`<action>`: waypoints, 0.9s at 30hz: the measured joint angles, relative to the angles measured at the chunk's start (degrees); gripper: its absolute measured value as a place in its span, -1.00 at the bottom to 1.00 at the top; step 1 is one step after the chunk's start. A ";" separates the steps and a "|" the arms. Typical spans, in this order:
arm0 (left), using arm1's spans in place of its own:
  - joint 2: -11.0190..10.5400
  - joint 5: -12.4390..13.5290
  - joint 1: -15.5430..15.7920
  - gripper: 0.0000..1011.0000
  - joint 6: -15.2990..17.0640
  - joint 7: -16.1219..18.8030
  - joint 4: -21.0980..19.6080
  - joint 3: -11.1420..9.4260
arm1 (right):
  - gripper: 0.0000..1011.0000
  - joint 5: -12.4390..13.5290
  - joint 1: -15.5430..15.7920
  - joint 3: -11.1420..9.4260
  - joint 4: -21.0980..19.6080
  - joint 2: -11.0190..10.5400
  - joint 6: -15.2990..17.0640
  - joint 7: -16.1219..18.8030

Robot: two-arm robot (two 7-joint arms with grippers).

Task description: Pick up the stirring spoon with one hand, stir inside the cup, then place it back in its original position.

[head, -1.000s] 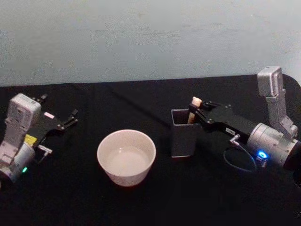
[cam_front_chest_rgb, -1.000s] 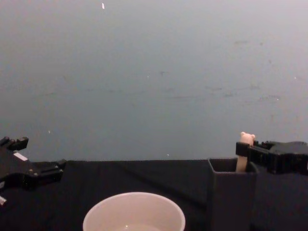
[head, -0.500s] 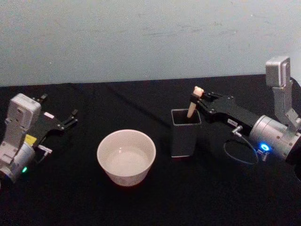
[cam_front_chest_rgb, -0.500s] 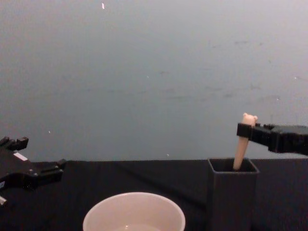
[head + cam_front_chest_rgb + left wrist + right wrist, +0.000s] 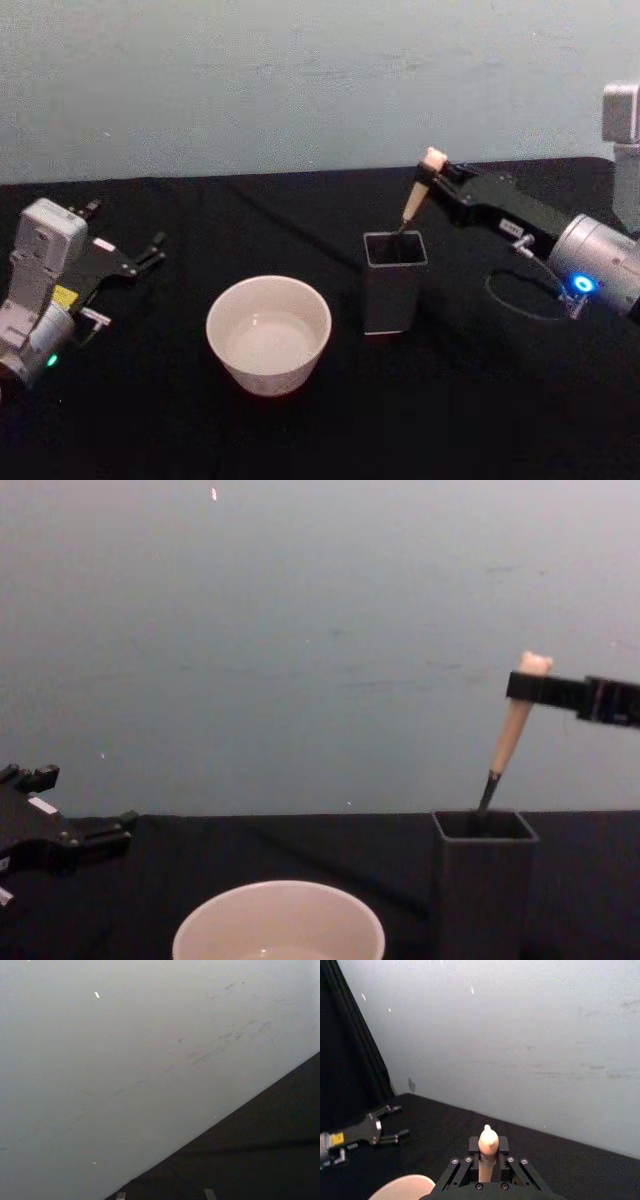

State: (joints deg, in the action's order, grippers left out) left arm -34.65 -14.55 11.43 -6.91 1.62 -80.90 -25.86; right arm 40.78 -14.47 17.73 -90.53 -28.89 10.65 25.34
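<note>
Tabletop (image 5: 150,430): covered in black cloth, carrying everything here.
Cup (image 5: 268,380): nearest the robot, a little left of centre. It is wide, round and cream-white, standing upright with its mouth open to the head view.
Holder (image 5: 390,300): just right of the cup and slightly farther back, apart from it. It is a tall dark grey box standing upright, with a square mouth narrower than the cup.
Left tool (image 5: 127,224): at the tabletop's left side, well apart from the cup. Its fingers are spread wide with nothing between them, and they point toward the middle of the cloth.
Stirring spoon (image 5: 416,198): above the holder and tilted, its bear-head top leaning toward the robot's right. The cream handle is clear of the rim. The thin dark neck dips into the holder's mouth, and the lower end goes out of sight inside.
Right tool (image 5: 438,172): reaching in from the right, above and behind the holder. It is pinching the spoon's handle just under the bear head, and the right wrist view shows the handle upright between the two black fingers (image 5: 474,1146).
Wall (image 5: 300,80): pale and plain, rising behind the tabletop's far edge.
</note>
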 joint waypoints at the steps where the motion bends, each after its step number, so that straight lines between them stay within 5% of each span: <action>1: 0.00 0.00 0.00 0.98 0.00 0.00 0.00 0.00 | -0.58 0.31 -0.07 -0.09 -0.22 -0.06 0.09 -0.05; 14: 0.00 0.00 0.00 0.98 0.00 0.00 0.00 0.00 | -0.58 3.94 -1.45 -0.50 -2.80 -0.37 -0.74 -0.91; 27: 0.00 0.00 0.00 0.98 0.00 0.00 0.00 0.00 | -0.58 5.76 -3.72 3.33 -2.84 0.48 -0.96 -0.44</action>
State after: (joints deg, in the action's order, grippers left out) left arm -34.65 -14.55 11.43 -6.91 1.62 -80.90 -25.86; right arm 46.54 -18.19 21.05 -93.36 -28.41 9.69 24.90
